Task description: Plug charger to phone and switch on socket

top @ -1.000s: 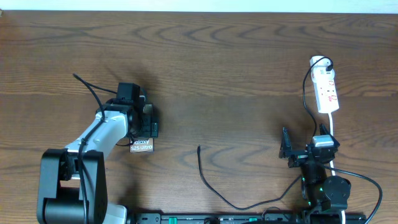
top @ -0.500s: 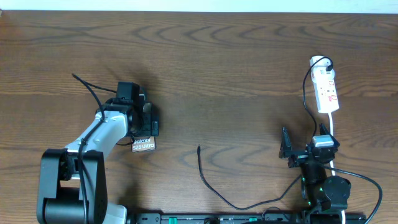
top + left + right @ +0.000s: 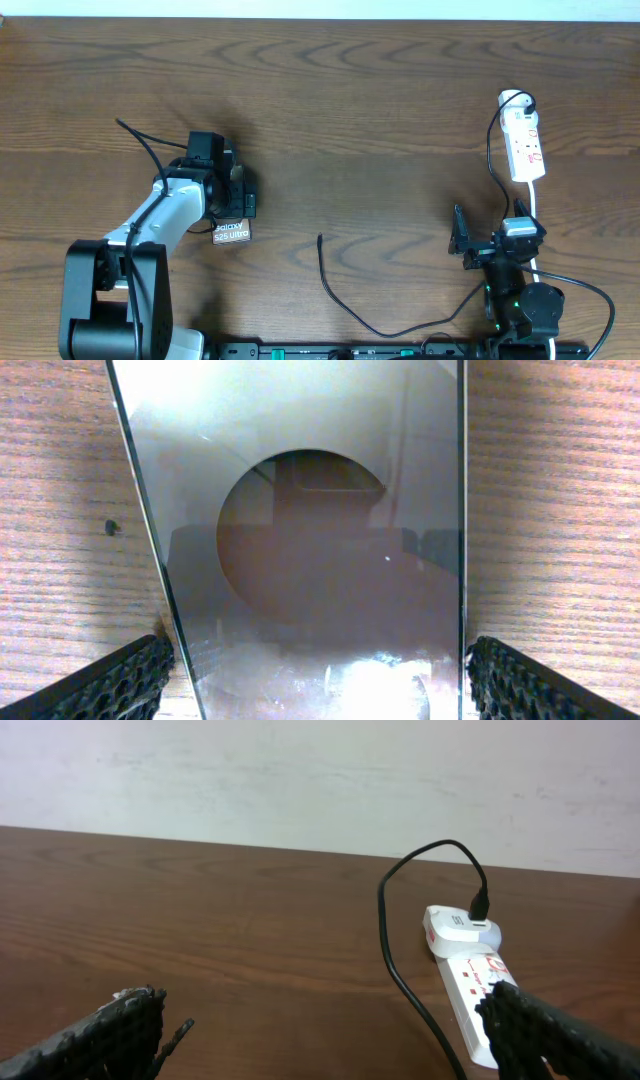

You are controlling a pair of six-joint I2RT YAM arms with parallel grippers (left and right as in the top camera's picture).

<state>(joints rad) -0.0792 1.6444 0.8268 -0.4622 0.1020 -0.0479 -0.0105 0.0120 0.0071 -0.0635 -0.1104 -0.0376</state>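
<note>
The phone (image 3: 230, 233) lies flat on the table at the left, and only its lettered end shows below my left gripper (image 3: 230, 205). In the left wrist view its glossy face (image 3: 310, 560) fills the middle of the frame. My left gripper (image 3: 315, 695) is open and straddles it, with the fingers (image 3: 120, 685) close beside its long edges. The charger cable (image 3: 345, 310) curves over the table's middle, its tip (image 3: 319, 238) lying free. The white socket (image 3: 525, 145) sits at the right with a black plug (image 3: 480, 905) in its far end. My right gripper (image 3: 495, 238) is open just in front of the socket (image 3: 465, 985) and holds nothing.
The black cable (image 3: 400, 985) runs from the plug down past my right gripper (image 3: 330, 1040). A white cord (image 3: 537, 205) leaves the socket's near end. A pale wall (image 3: 300, 780) stands behind the table's far edge. My left arm (image 3: 150, 225) reaches in from the front left.
The phone's lettered end sits very slightly higher and further right under the left gripper than a second ago. The right arm, charger and socket have not moved.
</note>
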